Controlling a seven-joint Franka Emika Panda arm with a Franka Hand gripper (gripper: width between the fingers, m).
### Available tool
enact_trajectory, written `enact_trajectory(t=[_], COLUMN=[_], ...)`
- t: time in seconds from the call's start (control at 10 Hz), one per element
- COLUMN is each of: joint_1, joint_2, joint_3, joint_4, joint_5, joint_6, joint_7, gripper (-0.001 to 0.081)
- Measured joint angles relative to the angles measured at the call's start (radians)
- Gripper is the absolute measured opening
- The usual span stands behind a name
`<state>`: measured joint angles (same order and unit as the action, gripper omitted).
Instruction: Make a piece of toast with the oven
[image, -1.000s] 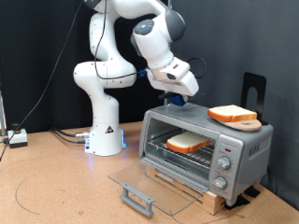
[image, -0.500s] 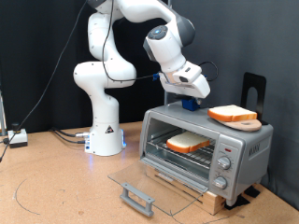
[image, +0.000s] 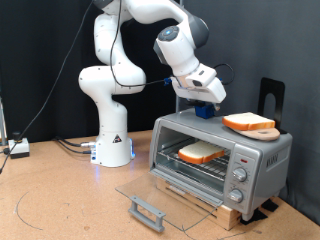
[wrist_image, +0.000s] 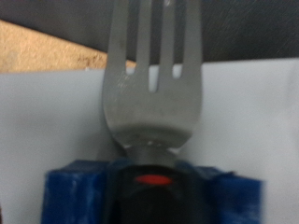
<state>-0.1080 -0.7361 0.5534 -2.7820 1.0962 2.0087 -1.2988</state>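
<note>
The silver oven (image: 262, 160) stands at the exterior view's right with its glass door (image: 150, 196) folded down flat. One piece of toast (image: 200, 153) lies on the wire rack inside. A second slice (image: 249, 122) lies on a round wooden board on the oven's top. My gripper (image: 206, 102) hangs just over the back of the oven top, at a small blue block (image: 203, 112). The wrist view shows a metal fork (wrist_image: 154, 75) standing out of that blue block (wrist_image: 79, 194) over a pale surface. My fingers do not show there.
The oven sits on a wooden base on a brown table (image: 60, 200). The door's grey bar handle (image: 146, 212) juts toward the exterior view's bottom. The robot's white base (image: 112, 140) stands to the exterior view's left of the oven. A black stand (image: 271, 95) rises behind the oven.
Over the last second my hand swung toward the exterior view's right, and the blue block moved with it over the oven top. It has held still for the last half second.
</note>
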Motion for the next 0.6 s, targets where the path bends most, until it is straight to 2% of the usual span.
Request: enact_trajectory(t=[0.3,0.5,0.6], joint_1=[0.002,-0.007,-0.026], joint_2=[-0.066,-0.059,-0.054], joint_3=[-0.109,-0.106,-0.121], joint_4=[0.008,0.006,0.004], joint_5=[0.008,0.001,-0.018], joint_6=[-0.091,-0.086,-0.085], joint_7=[-0.051,-0.050,-0.065], gripper=[0.0809,0.0809,0.0809])
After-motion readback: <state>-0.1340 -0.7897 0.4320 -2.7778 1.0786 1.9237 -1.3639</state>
